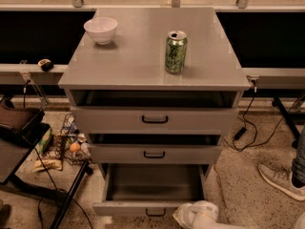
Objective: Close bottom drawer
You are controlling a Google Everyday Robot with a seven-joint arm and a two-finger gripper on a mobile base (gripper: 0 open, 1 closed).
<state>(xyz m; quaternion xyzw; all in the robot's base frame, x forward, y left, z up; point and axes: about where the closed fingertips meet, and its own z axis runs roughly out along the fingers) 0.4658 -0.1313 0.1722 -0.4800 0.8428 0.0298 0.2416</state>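
Speckled stone floor (238, 175) lies around a grey metal cabinet (69, 97) in the camera view, with dark windows and a pale ledge behind it. On the counter (143, 66) of this cabinet a white bowl (100, 30) stands near the back left corner. A green can (176, 52) stands upright right of the middle, well apart from the bowl. It carries a pale label, but I cannot read any word on it.

Below are three drawers. The top drawer (155, 119) and the middle drawer (154, 154) each have a black handle and a dark gap above the front. The bottom drawer (152, 185) is pulled far out toward the camera, its plain grey tray bare, its small black handle (156, 213) at the lower edge.

The white end effector (193, 214) is low at the right end of this drawer's front, just beside it; whether it is released or clenched I cannot tell.

On the right stands a grey shoe (281, 181); on the left, a black stand (19, 128) and some packets (62, 147) on the floor.
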